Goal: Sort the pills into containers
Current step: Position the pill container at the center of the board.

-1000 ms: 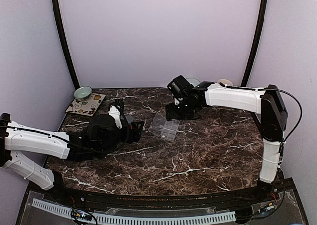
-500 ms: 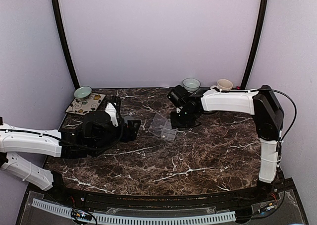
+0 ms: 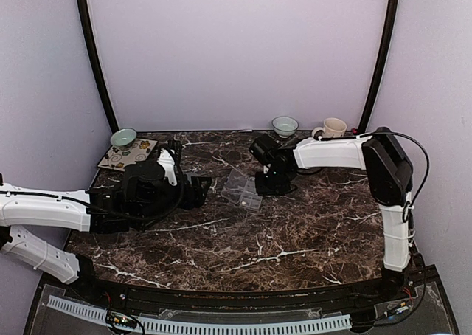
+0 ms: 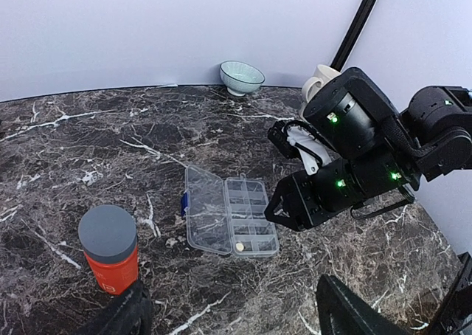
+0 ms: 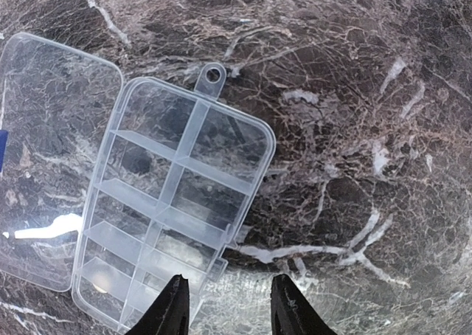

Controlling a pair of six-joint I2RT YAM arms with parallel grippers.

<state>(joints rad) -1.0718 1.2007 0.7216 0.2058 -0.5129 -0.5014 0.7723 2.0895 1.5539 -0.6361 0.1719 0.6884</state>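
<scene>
Your organiser box [image 4: 247,215] lies open near the middle of the left wrist view. Its lid [image 4: 206,209] is folded flat to its left, and one small pale pill [image 4: 240,246] sits in a lower compartment.

The risk, as I judge it, is the right gripper [image 5: 230,314]. In its own view, the finger [image 5: 171,309] at lower left hangs over the box's bottom corner. A descent there could shove or tip the light box and spill that pill.

Its jaws stand partly apart with nothing seen between them; you cannot tell whether it touches the box.

The left gripper [image 4: 236,316], at the bottom of its view, gapes wide and empty. The orange bottle [image 4: 109,250] at lower left stands near one finger and could easily be knocked.
</scene>
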